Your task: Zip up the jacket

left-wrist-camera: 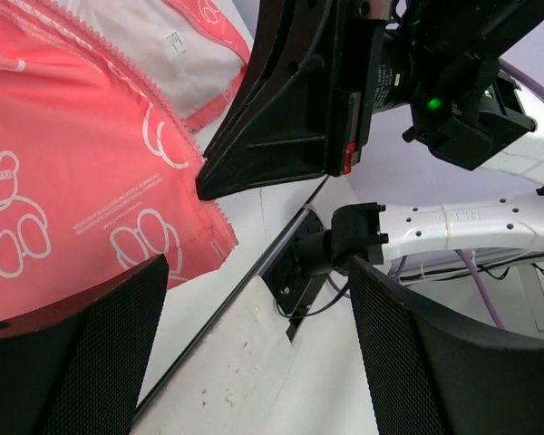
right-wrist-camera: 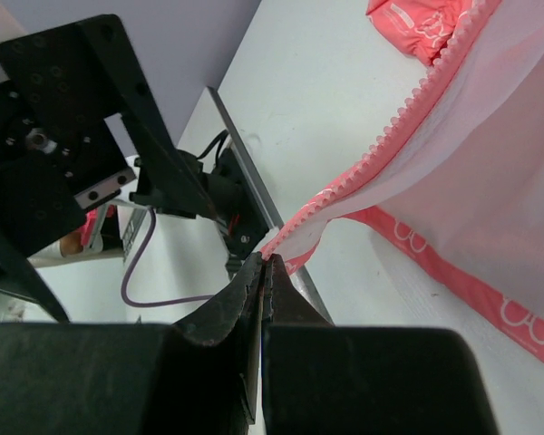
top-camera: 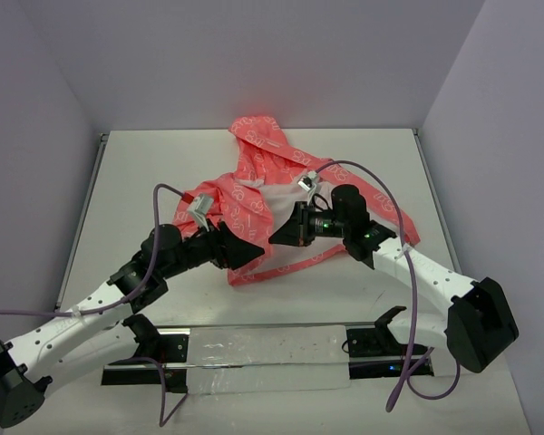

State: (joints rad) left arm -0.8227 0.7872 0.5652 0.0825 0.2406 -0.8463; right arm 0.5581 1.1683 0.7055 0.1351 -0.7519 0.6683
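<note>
We see R gripper pinched shut on the jacket by its zipper edge; L gripper gapes wide near jacket's 7 o'clock corner.

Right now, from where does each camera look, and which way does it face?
Top external: above and behind the bases, looking down at the white table and the coral-pink thin-fabric hooded jacket; both arms show.
Left wrist: on the left arm, looking across the jacket toward the shut right gripper; the open left gripper frames it.
Right wrist: looking along its own fingers, which pinch the zipper edge.
Shared: both wrist views show that zipper edge.
</note>
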